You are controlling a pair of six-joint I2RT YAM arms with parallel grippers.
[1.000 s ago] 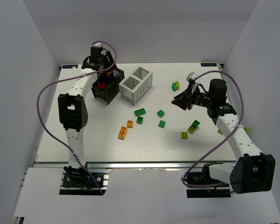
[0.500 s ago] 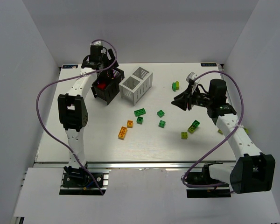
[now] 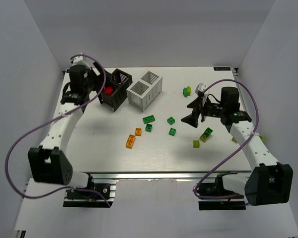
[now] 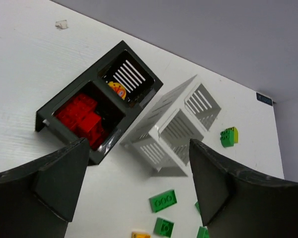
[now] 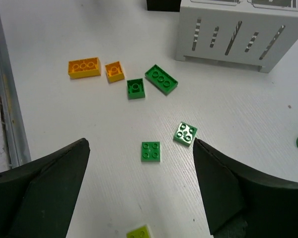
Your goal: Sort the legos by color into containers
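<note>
White tabletop (image 3: 109, 153): red studded plastic bricks (image 4: 83, 116) grouped by colour in black slatted rack (image 4: 69, 90) near far edge. Left gripper (image 4: 138, 143) and right gripper (image 5: 140, 142) both spread wide, empty; green bricks (image 5: 160, 79) unsorted.

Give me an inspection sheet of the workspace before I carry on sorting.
Surface: white table, no spills seen.
Job's things: black container holds red legos in one compartment and an orange piece in the other. White container, no brick seen inside. Green legos, orange legos and yellow-green legos lie loose.
Clutter: small pale scrap on the table.
Grippers: left gripper open, empty, near the black container. Right gripper open, empty, over the loose green legos.
Cables: purple cables loop off both arms.
Surroundings: plain walls on three sides.
</note>
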